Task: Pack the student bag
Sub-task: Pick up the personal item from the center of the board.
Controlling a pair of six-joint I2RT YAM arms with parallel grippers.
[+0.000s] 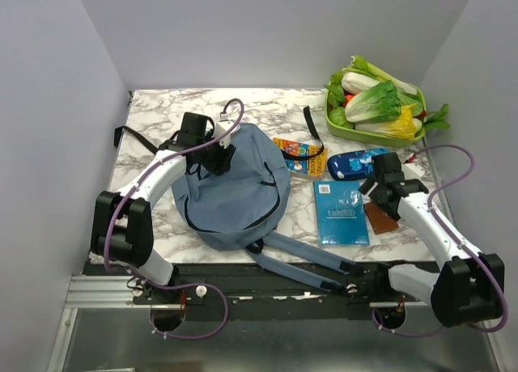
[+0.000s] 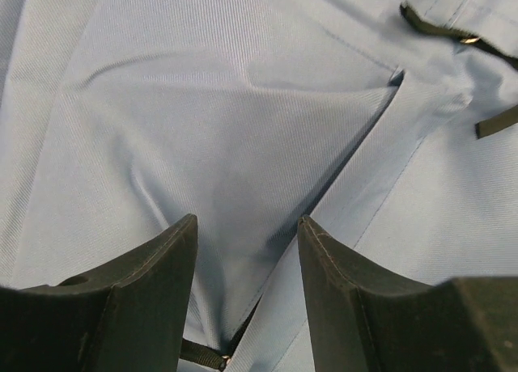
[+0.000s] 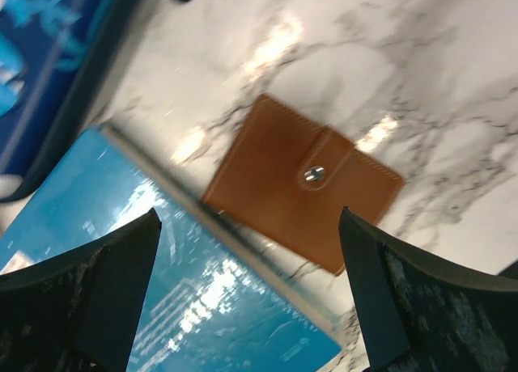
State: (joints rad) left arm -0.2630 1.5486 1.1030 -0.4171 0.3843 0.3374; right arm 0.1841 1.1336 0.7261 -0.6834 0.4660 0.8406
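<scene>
The dusty-blue student bag [image 1: 239, 196] lies flat at the table's centre-left, with its straps [image 1: 303, 259] trailing toward the near edge. My left gripper [image 1: 221, 157] is low over the bag's upper left part. In the left wrist view its jaws [image 2: 247, 222] stand partly apart, with a fold of the blue fabric [image 2: 243, 121] and a seam running between them; I see no grip on it. A black zipper pull [image 2: 212, 357] lies between the finger bases. My right gripper [image 1: 380, 188] is open and empty above a brown wallet [image 3: 303, 182] and the edge of a blue book [image 3: 186, 299].
The blue book [image 1: 340, 213], the brown wallet [image 1: 381, 218], a blue pencil case [image 1: 356, 162] and an orange packet [image 1: 301, 155] lie right of the bag. A green tray [image 1: 333, 123] of vegetables stands at the back right. A black strap [image 1: 311, 129] lies across the packet.
</scene>
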